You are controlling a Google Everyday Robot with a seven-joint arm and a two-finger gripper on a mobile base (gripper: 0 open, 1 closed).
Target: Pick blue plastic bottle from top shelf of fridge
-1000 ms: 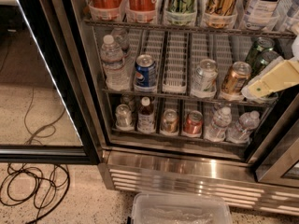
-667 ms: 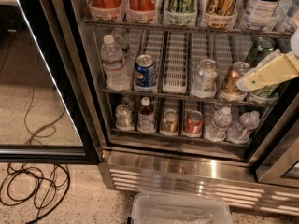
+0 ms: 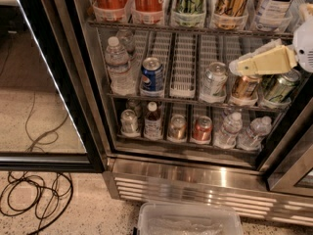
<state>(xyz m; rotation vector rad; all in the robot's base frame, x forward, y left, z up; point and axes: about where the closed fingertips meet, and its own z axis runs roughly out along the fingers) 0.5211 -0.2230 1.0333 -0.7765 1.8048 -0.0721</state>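
Note:
The blue plastic bottle (image 3: 275, 0) stands at the right end of the top shelf (image 3: 195, 29). Only its lower part shows, with a white-to-pale-blue label and dark lettering, in a translucent front cup. Next to it on that rack stand orange, green and gold drinks. My gripper (image 3: 239, 66), cream-coloured on a white wrist, reaches in from the right edge and points left. It is just below the top shelf, in front of the cans on the middle rack, below and slightly left of the bottle. It touches nothing that I can see. The fridge (image 3: 195, 180) has a ribbed steel base.
The black-framed glass door (image 3: 58, 106) stands open at the left. The middle rack holds a water bottle (image 3: 117, 62), a blue can (image 3: 152, 75) and more cans. The lower rack holds cans and small bottles. Black cables (image 3: 34, 195) lie on the floor; a clear plastic bin (image 3: 188, 222) sits in front.
My gripper has risen from the level of the middle rack's cans to just under the top shelf. Nothing on the racks has moved.

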